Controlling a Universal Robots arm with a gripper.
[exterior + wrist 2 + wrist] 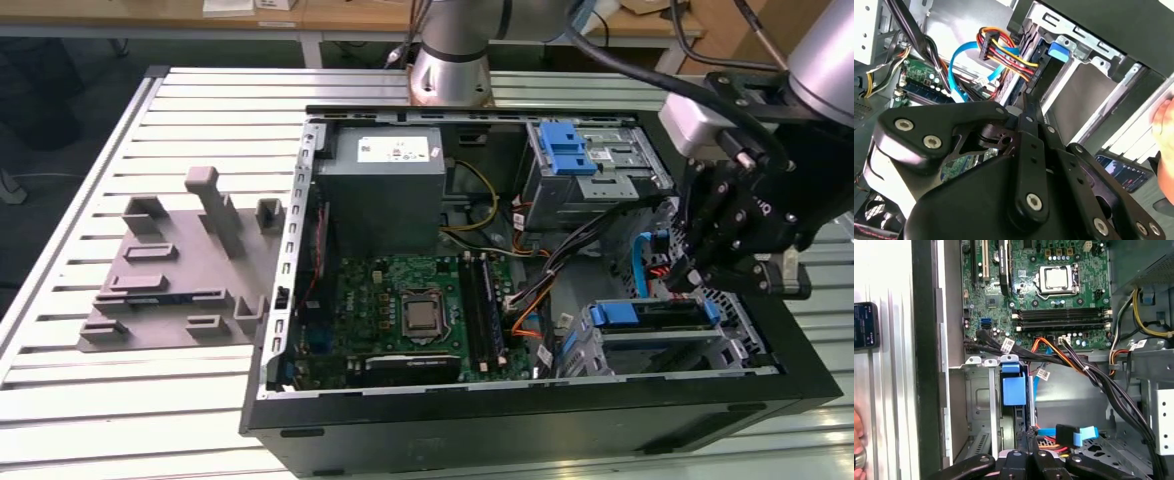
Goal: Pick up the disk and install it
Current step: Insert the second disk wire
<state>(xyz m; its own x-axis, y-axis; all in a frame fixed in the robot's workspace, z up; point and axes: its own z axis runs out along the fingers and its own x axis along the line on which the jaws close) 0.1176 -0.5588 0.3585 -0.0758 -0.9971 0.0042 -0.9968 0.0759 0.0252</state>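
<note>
The disk [651, 314] sits in the drive cage at the case's front corner, on the exterior view's right, with its blue caddy edge showing. The first wrist view has it edge-on between the cage's metal rails, the disk's blue tab [1014, 387] toward the motherboard. My gripper [678, 278] hangs just above that cage. In the first wrist view its black fingers meet in a narrow point, and the gripper [1029, 434] stands at the disk's near end, shut with nothing between the tips. In the second wrist view the gripper [1026, 104] points at the cage, close to the blue tab [1059, 50].
The open computer case [287, 300] lies on a slatted metal table. SATA and power cables [1074, 432] hang close beside the fingers. A grey slotted fixture block [180, 270] lies on the exterior view's left. A phone [864, 325] and a person's hand [1164, 117] are outside the case wall.
</note>
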